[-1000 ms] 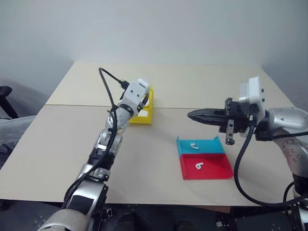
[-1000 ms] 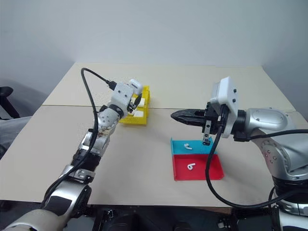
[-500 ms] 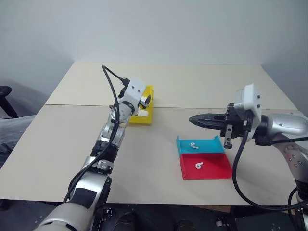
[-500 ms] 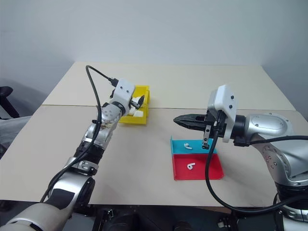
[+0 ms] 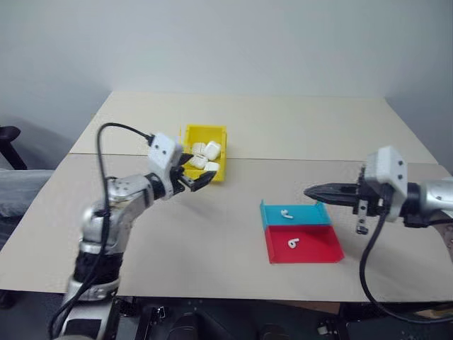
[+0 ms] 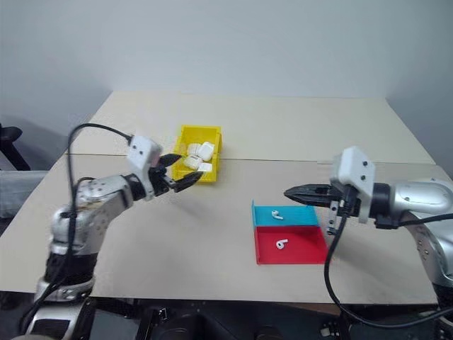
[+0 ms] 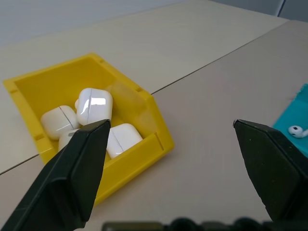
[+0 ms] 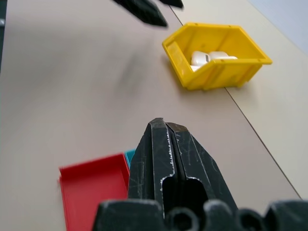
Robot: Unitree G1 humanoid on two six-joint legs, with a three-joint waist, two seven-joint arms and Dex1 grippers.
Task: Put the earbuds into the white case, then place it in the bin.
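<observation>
The yellow bin (image 5: pixel 216 171) stands left of centre on the table and holds several white cases (image 7: pixel 94 105), which look alike. My left gripper (image 5: pixel 199 176) hangs open and empty just in front of the bin's near wall, pointing at it. One earbud (image 5: pixel 286 213) lies in the blue half of the tray (image 5: pixel 311 213). Another earbud (image 5: pixel 293 244) lies in the red half. My right gripper (image 5: pixel 311 191) is shut and empty. It hovers level above the tray's far right corner, pointing left.
The blue-and-red tray sits near the front, right of centre. A seam (image 5: pixel 283 159) crosses the table behind it. Open tabletop lies between the bin and the tray. A black chair (image 5: pixel 8 145) stands off the table's left side.
My left gripper opened over the bin and drew back toward me and to the left, empty. My right gripper, still shut, moved right and a little down.
</observation>
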